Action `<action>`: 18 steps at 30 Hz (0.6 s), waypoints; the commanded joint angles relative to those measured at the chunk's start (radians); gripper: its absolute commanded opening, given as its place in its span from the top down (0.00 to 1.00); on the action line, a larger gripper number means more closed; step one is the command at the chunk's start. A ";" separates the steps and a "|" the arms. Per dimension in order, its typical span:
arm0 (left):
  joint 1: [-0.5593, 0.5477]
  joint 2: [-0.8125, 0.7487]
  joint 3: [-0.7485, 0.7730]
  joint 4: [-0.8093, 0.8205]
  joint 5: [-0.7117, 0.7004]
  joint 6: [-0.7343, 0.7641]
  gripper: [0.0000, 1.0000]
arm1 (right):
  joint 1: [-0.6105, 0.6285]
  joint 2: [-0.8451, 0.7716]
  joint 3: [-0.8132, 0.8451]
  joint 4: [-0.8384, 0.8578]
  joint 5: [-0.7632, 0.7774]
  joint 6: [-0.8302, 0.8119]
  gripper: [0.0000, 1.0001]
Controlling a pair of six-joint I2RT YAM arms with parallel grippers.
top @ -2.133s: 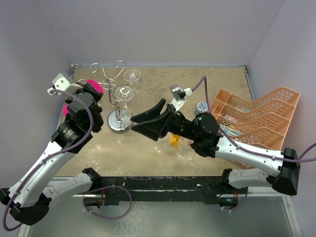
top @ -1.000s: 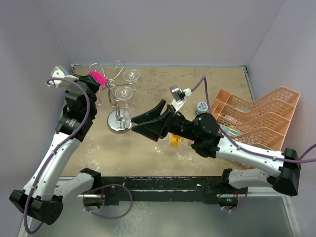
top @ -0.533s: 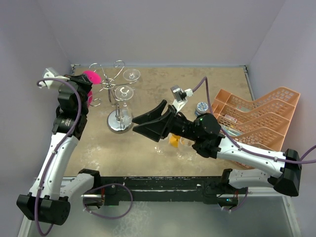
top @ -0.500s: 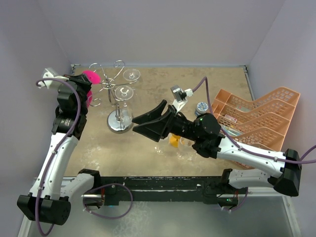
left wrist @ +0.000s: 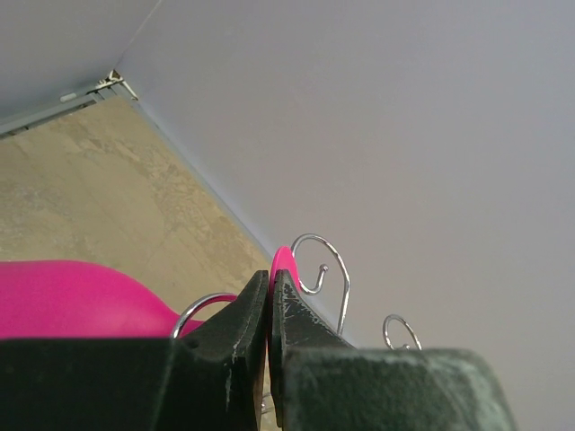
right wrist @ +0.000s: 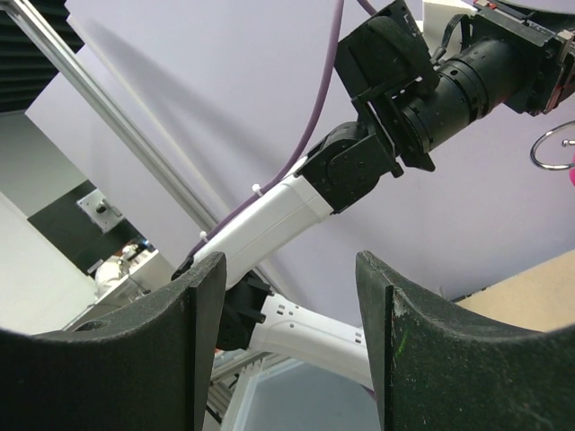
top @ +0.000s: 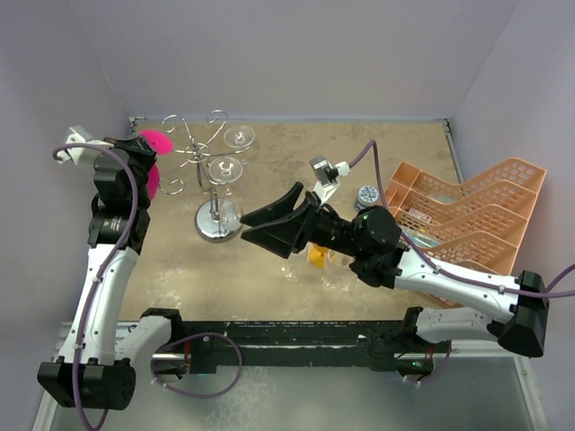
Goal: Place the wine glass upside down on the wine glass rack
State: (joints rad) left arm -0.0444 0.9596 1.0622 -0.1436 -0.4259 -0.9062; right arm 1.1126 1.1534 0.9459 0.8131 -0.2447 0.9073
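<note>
One wine glass rack point(top: 216, 224), beside left hand point(left wrist: 270, 285)

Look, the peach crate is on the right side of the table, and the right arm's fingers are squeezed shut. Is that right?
No. The peach crate is on the right side of the table, but the right arm's fingers are wide open, holding nothing. The right wrist view shows it.

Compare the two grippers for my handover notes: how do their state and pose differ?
The left arm's black gripper has its fingers pressed shut; the right arm's black gripper stands wide open. The left one is raised beside the scroll arms of the shiny chrome wire rack; the right one hovers mid-table, pointing toward that rack. The left one holds a thin pink object; the right one is empty.
</note>
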 commanded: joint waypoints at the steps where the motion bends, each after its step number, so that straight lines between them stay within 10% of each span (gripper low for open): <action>1: 0.015 -0.041 0.015 0.003 -0.002 0.013 1.00 | 0.003 -0.024 0.002 0.038 0.013 0.005 0.39; 18: 0.018 -0.066 0.038 -0.064 -0.075 0.073 1.00 | 0.004 -0.009 0.003 0.044 0.006 0.016 0.39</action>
State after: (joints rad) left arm -0.0338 0.9157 1.0622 -0.2077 -0.4728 -0.8680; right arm 1.1126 1.1534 0.9424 0.8131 -0.2447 0.9134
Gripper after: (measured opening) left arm 0.003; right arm 0.615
